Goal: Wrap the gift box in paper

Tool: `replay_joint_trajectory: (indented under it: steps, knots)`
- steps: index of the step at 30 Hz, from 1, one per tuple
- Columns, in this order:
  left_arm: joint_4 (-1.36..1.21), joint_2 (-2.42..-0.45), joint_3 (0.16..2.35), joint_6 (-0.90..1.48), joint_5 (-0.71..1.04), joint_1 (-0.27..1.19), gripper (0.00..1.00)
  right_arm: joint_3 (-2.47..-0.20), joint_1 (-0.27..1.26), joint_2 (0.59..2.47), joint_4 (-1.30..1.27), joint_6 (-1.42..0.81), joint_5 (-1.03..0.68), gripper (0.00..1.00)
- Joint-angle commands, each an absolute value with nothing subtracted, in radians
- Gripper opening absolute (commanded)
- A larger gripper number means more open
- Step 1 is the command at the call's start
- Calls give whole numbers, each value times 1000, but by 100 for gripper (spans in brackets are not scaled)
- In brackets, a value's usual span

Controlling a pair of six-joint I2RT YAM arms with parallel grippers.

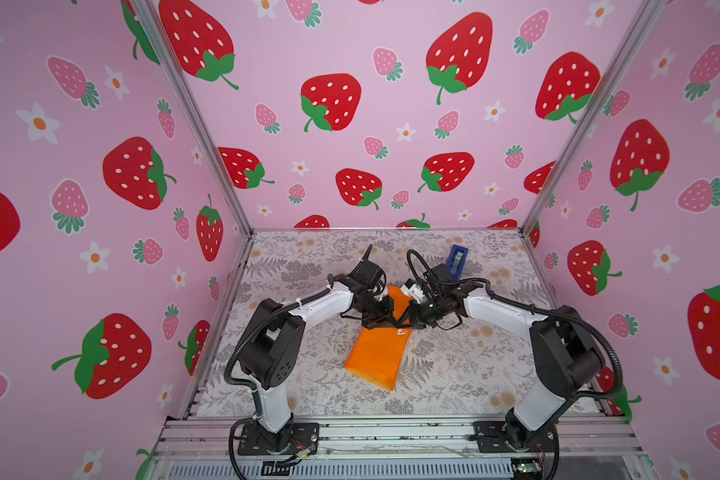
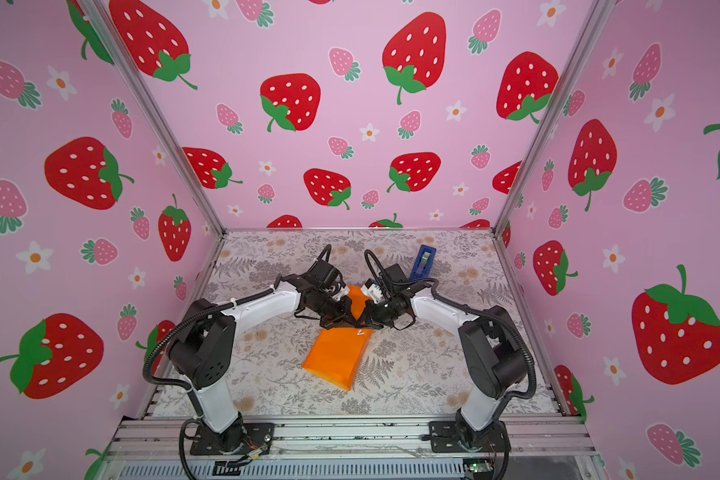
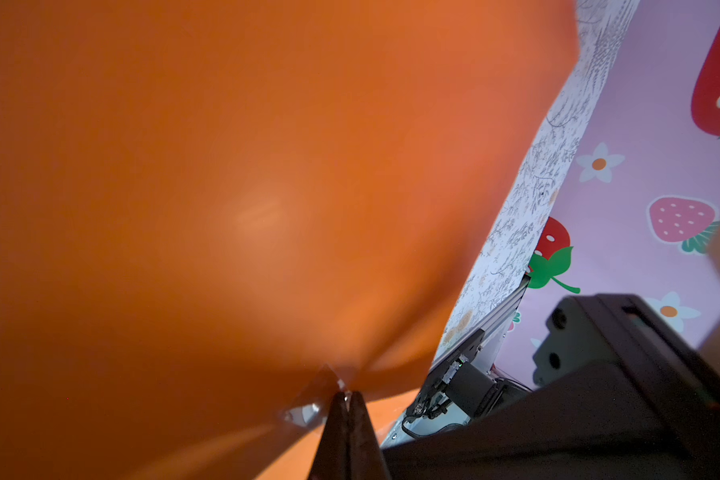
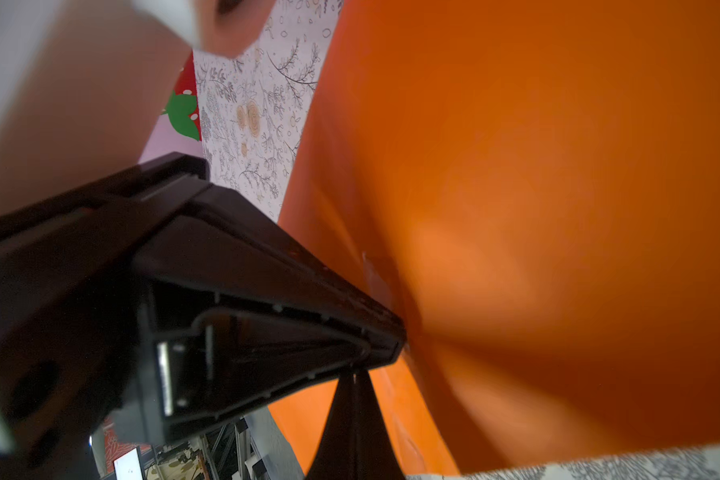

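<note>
The left hand (image 1: 393,322) and the right hand (image 1: 409,320) meet tip to tip in both top views, over the far part of the orange paper (image 1: 376,357). The paper lies as a folded bundle on the flowered worktop (image 1: 454,374), running from under the two hands toward the arm bases, and one flap rises behind the hands. The box does not show; only paper is seen.

In the left wrist view the fingers (image 3: 335,432) of the left hand are pressed together, with their tips at a pucker where creases in the paper run together. A small clear scrap (image 3: 306,413) sits on the paper just beside those tips. I cannot tell whether a fold is caught between them.

In the right wrist view the right hand's fingers (image 4: 368,424) are also together, tips against the paper, directly under the left hand's black body.

A blue tape dispenser (image 1: 457,258) stands beyond the right hand, apart from the paper.
</note>
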State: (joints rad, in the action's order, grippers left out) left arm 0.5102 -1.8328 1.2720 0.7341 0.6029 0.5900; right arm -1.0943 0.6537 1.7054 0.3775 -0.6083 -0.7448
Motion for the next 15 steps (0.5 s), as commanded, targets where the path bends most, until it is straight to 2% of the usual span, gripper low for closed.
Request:
replay_joint_trajectory:
  steps: [1, 6, 15]
  knots:
    - [591, -1853, 1247, 734, 538, 590, 7, -1080, 666, 1736, 342, -606, -722, 6]
    - [601, -1853, 1251, 728, 535, 591, 7, -1049, 670, 1738, 361, -591, -684, 6]
    - [597, -1859, 1247, 728, 537, 591, 7, -961, 674, 1630, 418, -571, -671, 2]
